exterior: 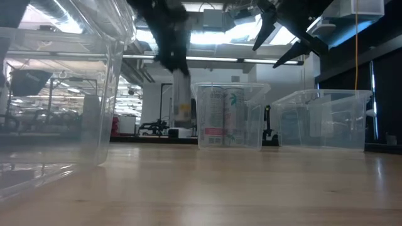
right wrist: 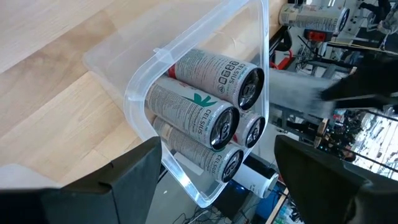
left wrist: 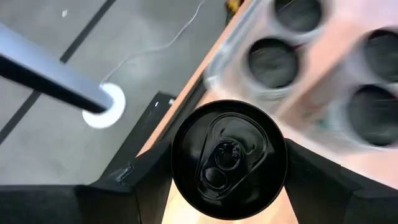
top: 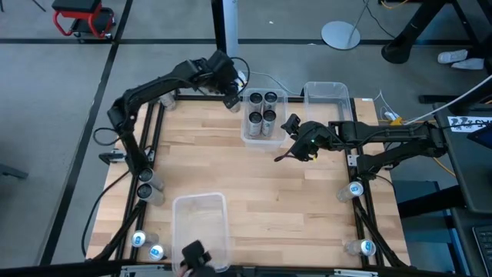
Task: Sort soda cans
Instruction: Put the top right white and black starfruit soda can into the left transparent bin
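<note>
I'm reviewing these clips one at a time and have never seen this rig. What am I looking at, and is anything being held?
Two dark robot arms work over a wooden table. One picture looks straight down, one looks level across the tabletop, and two come from cameras on the wrists. The left end effector grips a dark-topped can beside a clear bin holding four dark-topped cans. The right end effector, beside that bin, is open and empty. Two more clear bins and blue-topped cans at the table's edges are also visible.
</note>
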